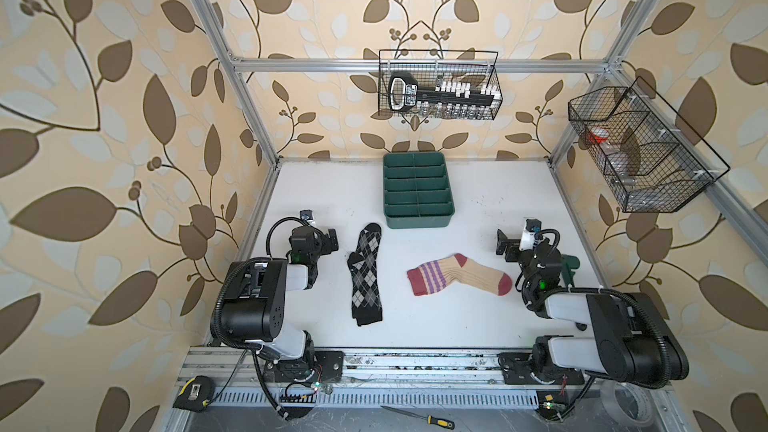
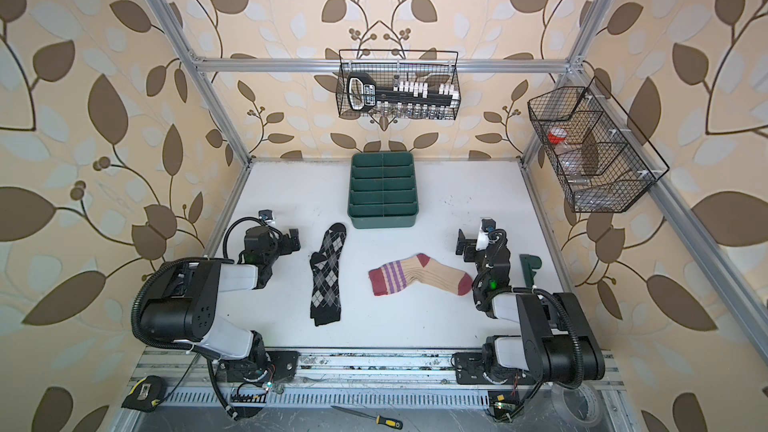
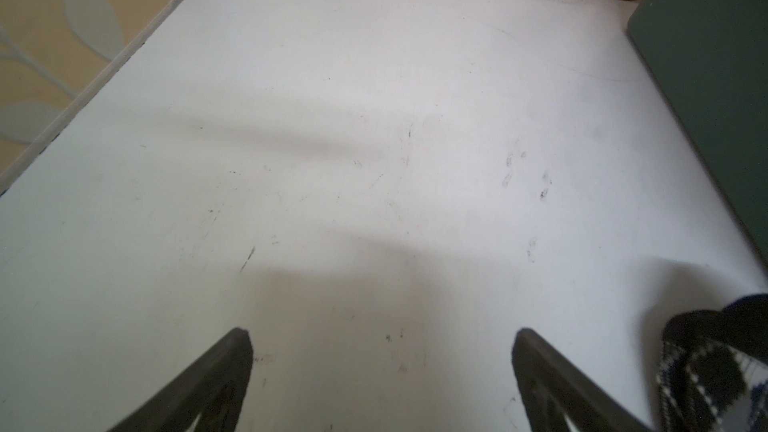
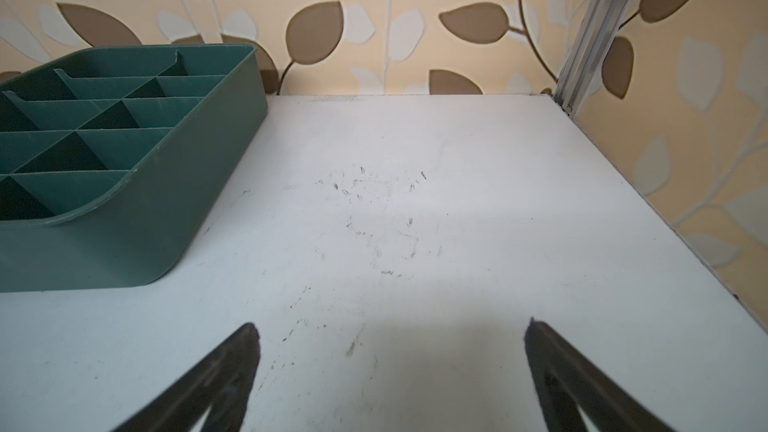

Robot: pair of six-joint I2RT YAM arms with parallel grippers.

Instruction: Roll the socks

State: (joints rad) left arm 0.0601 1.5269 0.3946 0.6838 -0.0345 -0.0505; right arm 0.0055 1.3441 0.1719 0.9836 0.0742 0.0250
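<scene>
Arms [image 1: 266, 284] folded low; left claw [image 1: 331, 241] spread, empty, beside argyle sock [image 1: 366, 276]; right claw [image 1: 505, 247] spread, empty, near beige sock [image 1: 461, 277]

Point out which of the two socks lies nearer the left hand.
The long black-grey-white argyle sock, stretched lengthwise beside the left hand. The beige striped sock lies crosswise, nearer the right hand.

Black-and-white arms [image 1: 297, 276], ribbed black cables [image 1: 219, 299]
</scene>
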